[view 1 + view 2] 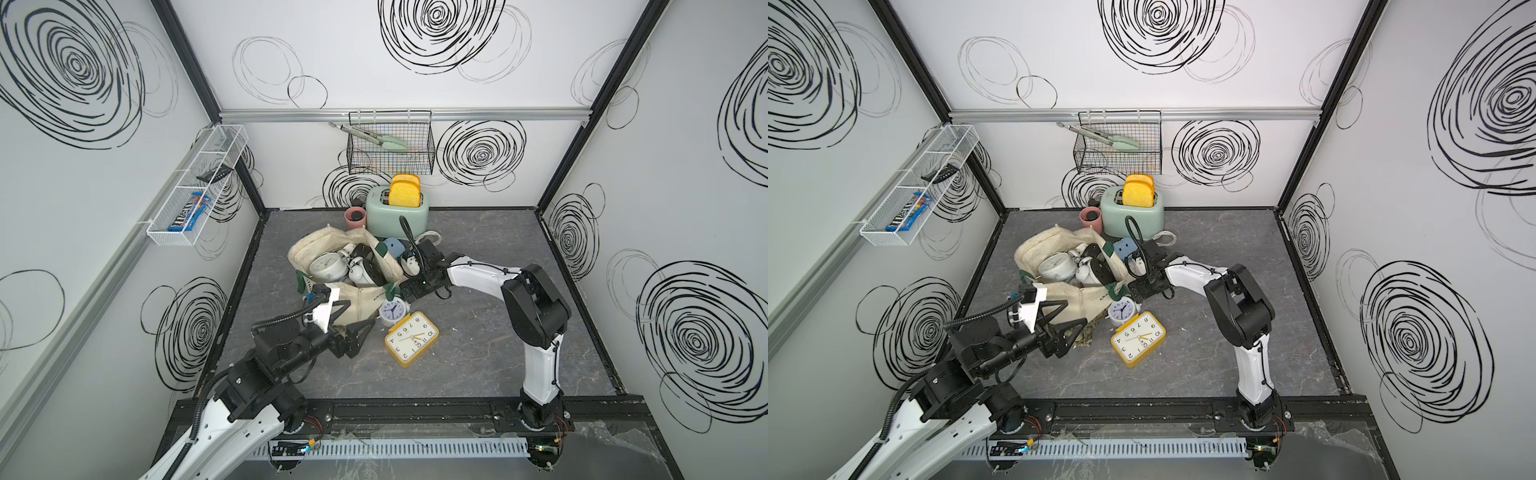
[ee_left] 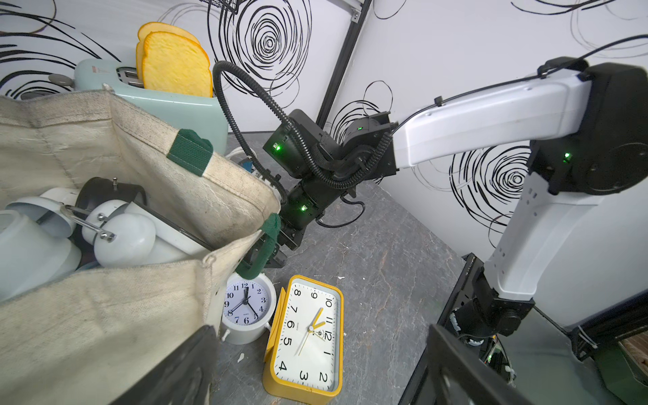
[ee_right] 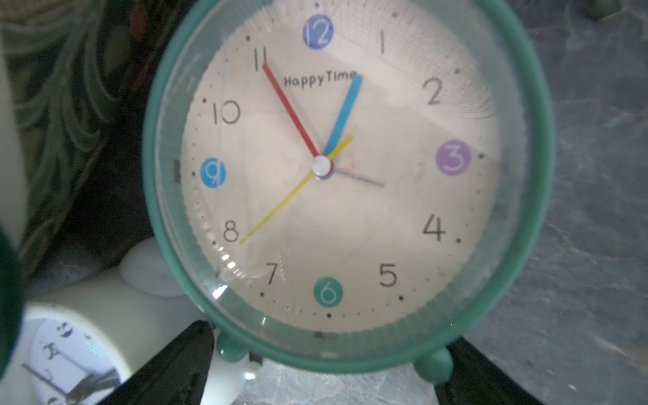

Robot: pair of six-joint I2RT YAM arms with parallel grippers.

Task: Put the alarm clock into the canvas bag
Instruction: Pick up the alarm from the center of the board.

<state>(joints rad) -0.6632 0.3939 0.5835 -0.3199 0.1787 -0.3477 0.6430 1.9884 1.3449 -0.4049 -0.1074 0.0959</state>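
Jaws on your right end effector (image 1: pixel 409 293) stand wide apart facing the green alarm clock (image 3: pixel 326 175), which sits on the bench (image 1: pixel 478 353) beside the canvas bag (image 1: pixel 305 249). Close on the rim, not the glass, and lift clear of the white clock (image 3: pixel 105 315) nearby.

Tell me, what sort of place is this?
Probably a robot test booth, not a real room: walls covered in scribbled black swirls, a left arm and a right arm bolted to a rail along the front, and household props such as a toaster and a canvas bag.
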